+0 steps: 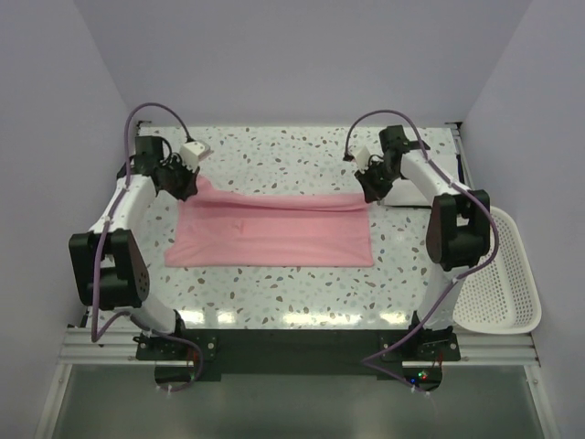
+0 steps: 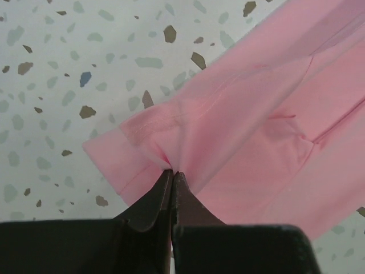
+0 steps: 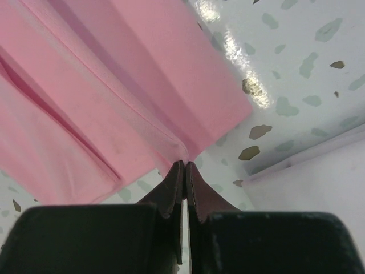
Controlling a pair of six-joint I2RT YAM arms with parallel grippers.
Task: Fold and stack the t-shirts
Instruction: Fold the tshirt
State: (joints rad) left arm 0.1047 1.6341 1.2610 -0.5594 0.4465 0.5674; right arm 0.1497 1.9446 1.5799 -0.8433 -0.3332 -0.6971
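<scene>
A pale pink t-shirt [image 1: 274, 229] lies folded into a long band across the middle of the table. My left gripper [image 1: 194, 187] is shut on its far left corner, and the cloth bunches at the tips [image 2: 172, 171] in the left wrist view. My right gripper [image 1: 370, 194] is shut on the far right corner; there the folded edge of the pink t-shirt [image 3: 85, 85] runs into the closed tips [image 3: 186, 162]. A white folded t-shirt [image 3: 319, 188] lies just right of that corner, partly hidden by the right arm in the top view.
A white perforated basket [image 1: 507, 293] hangs off the table's right edge near the right arm's base. White walls close in the table at the back and both sides. Bare speckled tabletop [image 1: 274, 293] lies in front of the pink shirt.
</scene>
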